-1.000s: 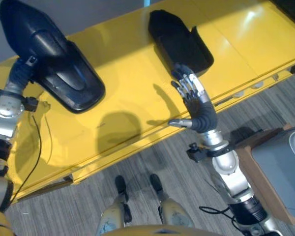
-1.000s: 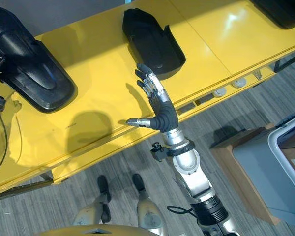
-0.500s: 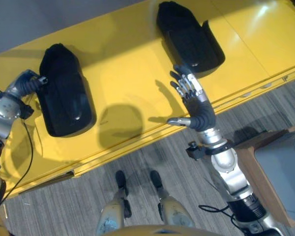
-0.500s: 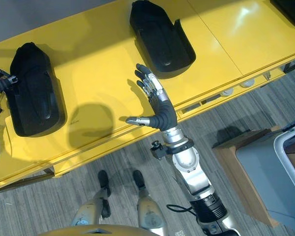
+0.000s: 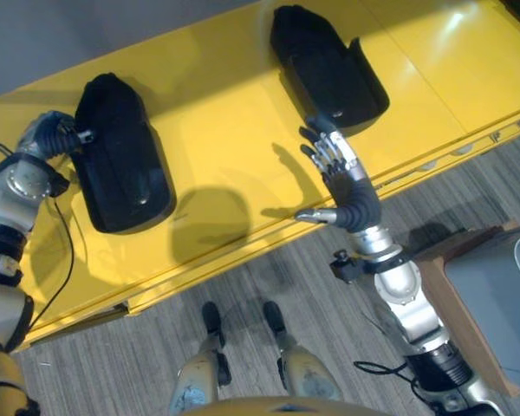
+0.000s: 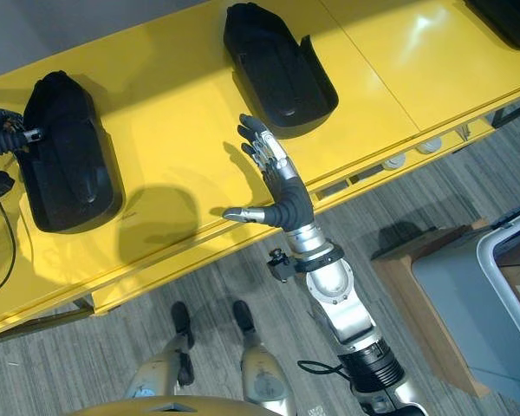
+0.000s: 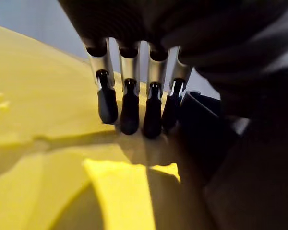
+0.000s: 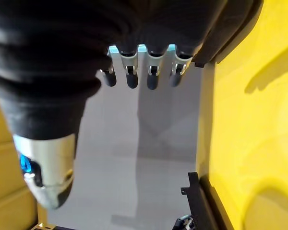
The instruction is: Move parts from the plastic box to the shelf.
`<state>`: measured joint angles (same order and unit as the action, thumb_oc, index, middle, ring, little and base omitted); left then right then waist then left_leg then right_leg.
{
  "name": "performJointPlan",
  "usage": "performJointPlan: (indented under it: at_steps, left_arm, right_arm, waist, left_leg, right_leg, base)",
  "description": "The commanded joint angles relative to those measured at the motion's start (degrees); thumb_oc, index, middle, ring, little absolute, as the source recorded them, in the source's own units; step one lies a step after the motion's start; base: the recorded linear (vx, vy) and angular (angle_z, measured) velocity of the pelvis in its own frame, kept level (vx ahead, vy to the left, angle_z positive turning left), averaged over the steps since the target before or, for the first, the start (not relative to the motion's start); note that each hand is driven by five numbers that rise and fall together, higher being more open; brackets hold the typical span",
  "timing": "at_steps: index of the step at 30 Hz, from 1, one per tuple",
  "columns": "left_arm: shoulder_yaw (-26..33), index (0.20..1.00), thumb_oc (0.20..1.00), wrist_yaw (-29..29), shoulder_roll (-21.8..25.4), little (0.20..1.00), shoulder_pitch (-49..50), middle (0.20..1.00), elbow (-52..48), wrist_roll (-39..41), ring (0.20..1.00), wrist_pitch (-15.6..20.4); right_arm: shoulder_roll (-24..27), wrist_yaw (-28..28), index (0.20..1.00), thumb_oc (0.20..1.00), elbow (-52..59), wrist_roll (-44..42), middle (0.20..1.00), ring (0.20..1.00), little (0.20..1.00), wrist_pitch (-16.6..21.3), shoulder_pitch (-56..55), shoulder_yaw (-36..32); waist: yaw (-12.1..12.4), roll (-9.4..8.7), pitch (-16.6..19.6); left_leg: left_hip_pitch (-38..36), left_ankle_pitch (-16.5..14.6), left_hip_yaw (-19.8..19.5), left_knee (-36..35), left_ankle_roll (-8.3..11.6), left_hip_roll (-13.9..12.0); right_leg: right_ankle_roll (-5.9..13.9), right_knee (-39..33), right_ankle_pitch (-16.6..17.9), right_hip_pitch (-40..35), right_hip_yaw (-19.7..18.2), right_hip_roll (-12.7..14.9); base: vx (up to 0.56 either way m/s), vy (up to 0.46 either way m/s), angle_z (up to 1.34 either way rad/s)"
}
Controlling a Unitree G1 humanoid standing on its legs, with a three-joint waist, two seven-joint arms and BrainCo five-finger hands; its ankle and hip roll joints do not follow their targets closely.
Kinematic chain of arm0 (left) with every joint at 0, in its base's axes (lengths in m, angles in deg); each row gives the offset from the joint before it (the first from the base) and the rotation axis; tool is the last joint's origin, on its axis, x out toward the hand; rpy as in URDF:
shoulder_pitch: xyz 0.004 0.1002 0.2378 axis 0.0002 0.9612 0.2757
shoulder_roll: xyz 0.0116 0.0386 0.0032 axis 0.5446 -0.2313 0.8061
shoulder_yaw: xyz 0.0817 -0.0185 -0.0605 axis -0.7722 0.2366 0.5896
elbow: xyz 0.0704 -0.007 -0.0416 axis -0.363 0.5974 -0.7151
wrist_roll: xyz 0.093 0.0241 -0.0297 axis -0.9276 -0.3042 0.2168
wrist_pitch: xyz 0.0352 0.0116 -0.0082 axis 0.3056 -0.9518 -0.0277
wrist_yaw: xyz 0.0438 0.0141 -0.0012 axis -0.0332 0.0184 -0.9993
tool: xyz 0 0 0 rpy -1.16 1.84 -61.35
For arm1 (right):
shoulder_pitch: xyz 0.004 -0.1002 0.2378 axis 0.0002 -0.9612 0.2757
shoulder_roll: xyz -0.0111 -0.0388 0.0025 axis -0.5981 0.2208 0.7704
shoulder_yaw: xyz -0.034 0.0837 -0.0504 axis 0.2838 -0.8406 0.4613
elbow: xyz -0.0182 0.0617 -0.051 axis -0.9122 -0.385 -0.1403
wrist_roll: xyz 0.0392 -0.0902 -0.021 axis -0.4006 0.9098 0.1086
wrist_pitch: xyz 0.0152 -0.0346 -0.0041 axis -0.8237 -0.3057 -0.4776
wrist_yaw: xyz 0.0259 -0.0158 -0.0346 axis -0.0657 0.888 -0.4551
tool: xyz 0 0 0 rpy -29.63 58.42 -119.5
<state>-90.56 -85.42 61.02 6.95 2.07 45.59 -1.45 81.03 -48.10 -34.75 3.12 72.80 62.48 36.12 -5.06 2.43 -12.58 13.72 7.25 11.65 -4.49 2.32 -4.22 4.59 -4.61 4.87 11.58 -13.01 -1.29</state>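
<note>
Broadly, a yellow shelf [image 5: 234, 173] across the upper part of both eye views, glossy, running diagonally, its front edge above grey wood-pattern floor [image 5: 269, 286]. At the far right, a brown-edged stand [image 6: 416, 295] with a grey plastic box [image 6: 503, 251] on it, pale-rimmed, well apart from the shelf; contents too cut off to tell.

On the shelf, two large black moulded parts. Toward the robot's left, one black part [image 5: 121, 165], long and rounded, lying flat near the shelf's left end. Further back and to the right, a second black part [image 5: 325, 65] with an upturned lip on its right side, also flat on the yellow surface, well apart from the first. At the top right corner of the right eye view, the edge of a third dark part [image 6: 507, 17].

Left hand [image 5: 56, 137] against the left edge of the nearer black part, dark cover turned toward the camera; in the left wrist view, dark-tipped fingers [image 7: 129, 112] hanging down in a row over the yellow surface, only slightly bent, partly open, holding nothing, with the part's dark edge just beside them.

Right hand [image 6: 282, 195] raised over the shelf's front edge, just short of the second part, fingers straight and spread, thumb out to the side, holding nothing.
</note>
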Motion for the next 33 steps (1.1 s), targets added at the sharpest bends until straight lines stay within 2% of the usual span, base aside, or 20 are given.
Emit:
performJointPlan:
  at_steps: [1,10,13,15,19,21,22,26,27,28,29,30,33]
  left_arm:
    - [1.3,1.000,1.000,-3.9,-1.3,1.000,-4.8,1.000,0.1,-1.3,1.000,-0.2]
    - [4.2,1.000,1.000,-8.8,-1.0,1.000,-4.0,1.000,-8.9,-2.9,1.000,-0.2]
    - [5.9,1.000,1.000,-10.1,-0.9,1.000,-3.0,1.000,-13.1,-2.9,1.000,0.6]
    - [9.1,1.000,1.000,-12.1,-1.8,1.000,-0.2,1.000,-19.9,-3.9,1.000,1.0]
    - [12.4,1.000,1.000,-14.0,-1.9,1.000,3.5,1.000,-27.1,-7.1,1.000,1.0]
    - [17.0,1.000,1.000,-15.4,-3.8,1.000,10.1,1.000,-36.0,-8.0,1.000,3.2]
    - [18.8,1.000,1.000,-15.1,-5.8,1.000,14.2,1.000,-41.4,-6.9,1.000,6.5]
    - [20.6,1.000,1.000,-15.4,-7.7,1.000,18.5,1.000,-45.5,-7.4,1.000,8.5]
    - [19.7,1.000,1.000,-15.6,-12.3,1.000,22.1,1.000,-50.6,-11.4,1.000,9.2]
    - [19.8,1.000,1.000,-15.7,-13.8,1.000,23.8,1.000,-52.8,-12.5,1.000,10.0]
    - [20.1,1.000,1.000,-15.6,-13.9,1.000,24.1,1.000,-53.1,-12.5,1.000,9.9]
    - [19.9,1.000,1.000,-16.2,-16.8,1.000,26.7,1.000,-56.3,-13.4,1.000,11.8]
    - [20.5,1.000,1.000,-16.9,-18.4,1.000,30.2,1.000,-59.7,-13.8,1.000,13.8]
  right_arm:
    - [0.5,-0.7,1.000,1.000,1.7,1.7,1.000,1.000,1.000,3.7,-0.9,-3.0]
    - [1.5,-1.7,1.000,1.000,0.5,1.6,1.000,1.000,1.000,2.9,-1.7,-4.3]
    - [2.8,-4.5,1.000,1.000,-0.2,-0.3,1.000,1.000,1.000,2.2,-1.3,-3.1]
    - [4.9,-7.8,1.000,1.000,-1.8,-1.9,1.000,1.000,1.000,0.2,-0.4,-1.0]
    - [5.9,-10.5,1.000,1.000,-2.7,-3.5,1.000,1.000,1.000,-0.9,0.6,0.6]
    - [5.0,-14.0,1.000,1.000,-5.2,-8.8,1.000,1.000,1.000,-2.4,1.9,3.3]
    - [4.1,-16.8,1.000,1.000,-7.6,-12.2,1.000,1.000,1.000,-4.1,4.1,6.3]
    - [3.9,-17.8,1.000,1.000,-10.3,-11.4,1.000,1.000,1.000,-4.5,7.0,10.3]
    - [1.7,-19.1,1.000,1.000,-14.0,-9.6,1.000,1.000,1.000,-5.5,9.7,15.1]
    - [0.7,-19.1,0.470,0.470,-15.0,-9.6,0.470,0.470,0.470,-5.6,10.3,15.9]
    - [0.6,-19.1,0.253,0.253,-15.2,-9.6,0.253,0.253,0.253,-5.5,10.3,16.1]
    - [-1.5,-19.9,0.200,0.200,-16.7,-10.8,0.200,0.200,0.200,-5.8,11.2,17.9]
    - [-3.3,-19.7,0.200,0.200,-17.8,-11.3,0.200,0.200,0.200,-5.4,12.4,19.4]
  waist:
    - [1.9,-0.31,2.6]
    - [3.0,-0.32,5.8]
    - [3.3,-0.71,6.7]
    - [4.2,-1.52,8.0]
    - [4.9,-2.25,9.0]
    - [5.7,-3.04,9.5]
    - [6.6,-3.75,9.9]
    - [6.7,-4.11,10.3]
    - [7.6,-4.85,10.7]
    - [7.9,-5.09,10.7]
    - [7.8,-5.05,10.8]
    - [8.4,-5.54,10.9]
    - [8.9,-5.84,11.1]
  left_leg:
    - [-6.6,-9.5,1.3,4.0,3.70,-2.8]
    - [-9.7,-11.4,0.3,5.2,3.41,-2.0]
    - [-10.7,-12.0,0.0,5.6,3.34,-1.7]
    - [-11.6,-12.7,-0.4,6.2,3.21,-1.3]
    - [-12.3,-13.5,-0.8,6.8,2.95,-1.0]
    - [-12.7,-14.0,-1.4,7.5,2.68,-0.8]
    - [-12.9,-14.3,-1.6,7.7,2.58,-0.6]
    - [-13.2,-14.5,-1.6,7.7,2.50,-0.5]
    - [-13.4,-14.8,-2.1,7.9,2.37,-0.4]
    - [-13.4,-14.9,-2.2,7.9,2.32,-0.4]
    - [-13.4,-14.9,-2.2,7.9,2.31,-0.4]
    - [-13.5,-15.0,-2.5,7.9,2.24,-0.3]
    - [-13.6,-15.2,-2.6,7.9,2.19,-0.3]
  right_leg:
    - [8.22,5.0,-8.5,-1.4,4.2,4.7]
    - [8.05,5.8,-9.9,-5.1,5.6,5.8]
    - [8.00,6.0,-10.4,-6.3,6.2,6.1]
    - [7.96,6.4,-10.9,-7.9,6.9,6.6]
    - [7.80,6.6,-11.3,-9.2,7.2,7.1]
    - [7.56,7.0,-11.6,-9.9,7.4,7.5]
    - [7.44,6.9,-11.6,-10.1,7.3,7.7]
    - [7.38,6.9,-11.7,-10.6,7.1,7.8]
    - [7.15,7.0,-11.8,-10.9,6.9,8.0]
    - [7.05,7.0,-12.0,-11.0,6.9,8.1]
    - [7.05,7.0,-12.0,-11.0,6.9,8.1]
    - [6.92,7.0,-12.1,-11.3,6.9,8.2]
    - [6.83,7.0,-12.1,-11.4,6.8,8.2]
  base:
    - [0.01,-0.004,0.08]
    - [0.03,0.000,0.09]
    - [0.02,-0.005,0.16]
    - [0.03,-0.007,0.08]
    - [0.03,-0.010,0.09]
    - [0.02,-0.009,0.07]
    - [0.02,-0.003,0.08]
    - [0.03,-0.001,0.05]
    - [0.04,-0.015,0.03]
    - [0.04,-0.015,0.01]
    - [0.03,-0.006,0.05]
    - [0.03,0.000,0.08]
    - [0.04,0.000,0.07]
